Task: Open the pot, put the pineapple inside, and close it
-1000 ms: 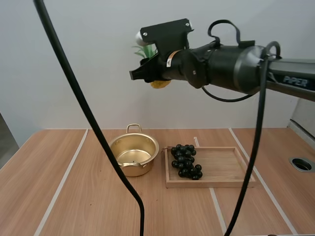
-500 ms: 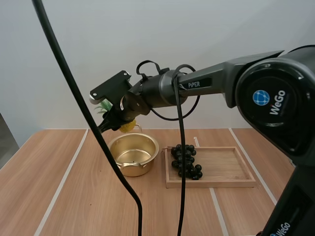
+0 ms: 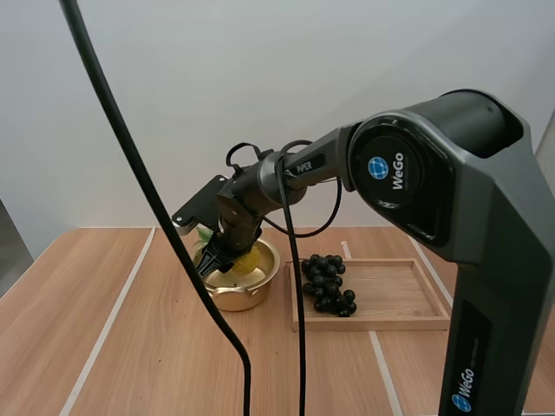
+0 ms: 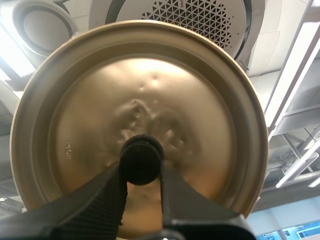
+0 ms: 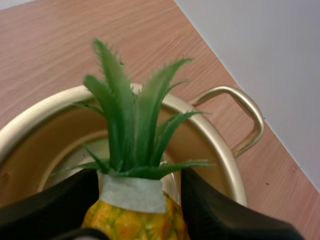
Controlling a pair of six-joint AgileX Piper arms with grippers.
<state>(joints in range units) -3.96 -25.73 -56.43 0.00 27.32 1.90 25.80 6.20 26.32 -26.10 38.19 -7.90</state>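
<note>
My right gripper [image 3: 217, 258] is shut on a yellow pineapple [image 3: 246, 259] with green leaves and holds it low over the open golden pot [image 3: 234, 299]. In the right wrist view the pineapple [image 5: 134, 212] sits between my black fingers [image 5: 215, 212], its leaves pointing across the pot's mouth, with the pot rim [image 5: 222, 162] and one loop handle [image 5: 245, 107] behind it. In the left wrist view my left gripper [image 4: 141, 172] pinches the black knob [image 4: 141, 157] of the golden lid [image 4: 150, 95] and holds the lid up in the air.
A wooden tray [image 3: 399, 299] lies right of the pot, with a bunch of dark grapes [image 3: 327, 282] at its left end. Bare tabletop [image 3: 104, 329] spreads left of and in front of the pot.
My right arm has swung down and to the left from high above the table, bringing the pineapple to the pot's mouth.
</note>
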